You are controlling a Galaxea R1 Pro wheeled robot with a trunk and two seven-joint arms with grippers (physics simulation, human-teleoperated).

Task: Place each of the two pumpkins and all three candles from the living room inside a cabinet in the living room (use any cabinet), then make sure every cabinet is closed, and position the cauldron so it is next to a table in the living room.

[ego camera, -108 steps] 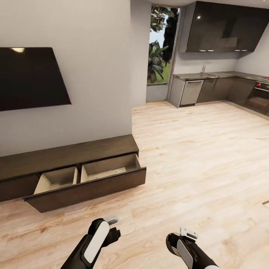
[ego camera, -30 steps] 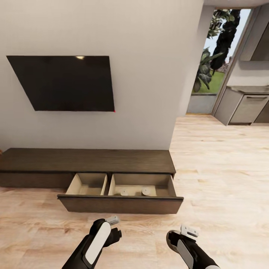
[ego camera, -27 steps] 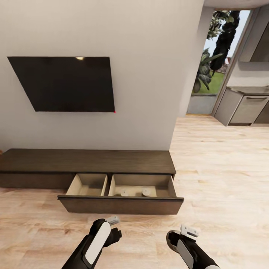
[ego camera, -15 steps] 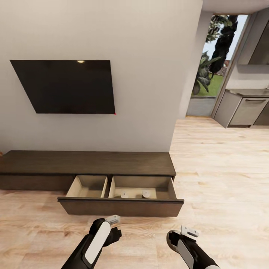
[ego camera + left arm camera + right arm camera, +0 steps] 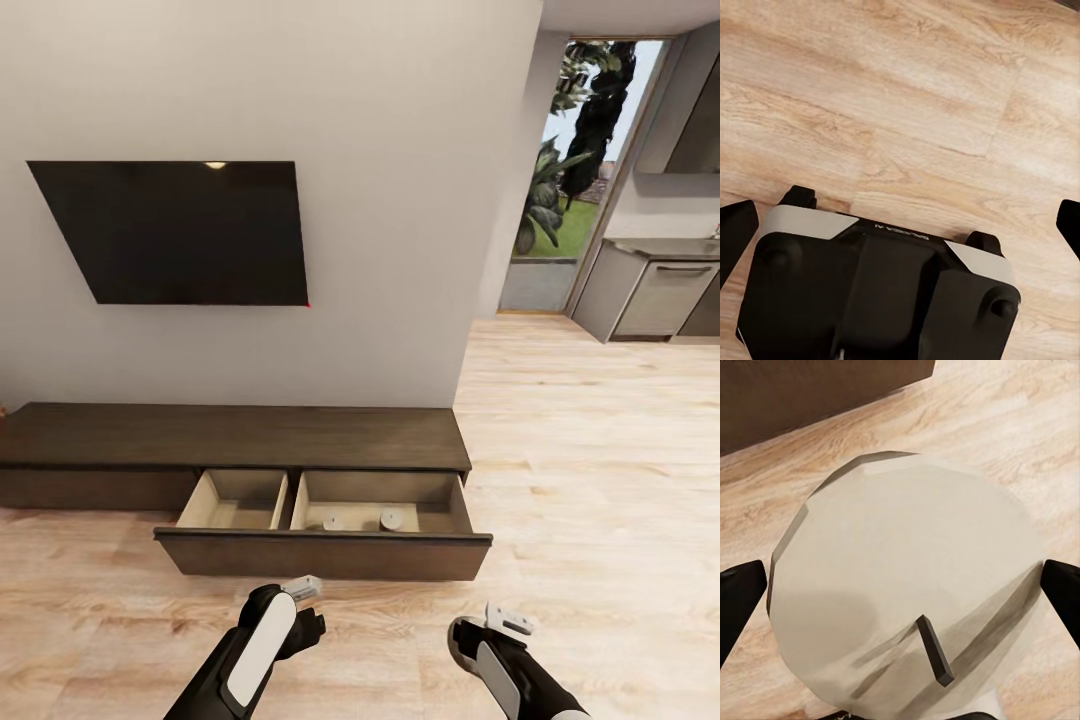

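The long dark-brown cabinet point(image 5: 240, 435) stands against the wall under the TV, with its wide drawer point(image 5: 320, 552) pulled out. Two grey-beige candles point(image 5: 333, 521) point(image 5: 391, 518) lie in the drawer's right compartment; the left compartment looks bare. In the right wrist view a third candle point(image 5: 907, 592) with a dark wick sits between the fingers of my right gripper point(image 5: 900, 585), which is shut on it. My left gripper point(image 5: 900, 217) is open over the floor. Both grippers hang low in front of the drawer in the head view, left point(image 5: 300, 590) and right point(image 5: 507, 620). Pumpkins, cauldron and table are out of view.
A black TV point(image 5: 180, 230) hangs on the wall above the cabinet. Pale wood floor point(image 5: 580, 480) runs right toward a glass door point(image 5: 570, 170) and grey kitchen units point(image 5: 660, 290). A black-and-white part of the robot point(image 5: 870, 292) lies beneath the left wrist camera.
Since the oldest frame the camera has swung left, bringing the cabinet and its open drawer square in front. Over the last second the picture has barely shifted; the arms hold still.
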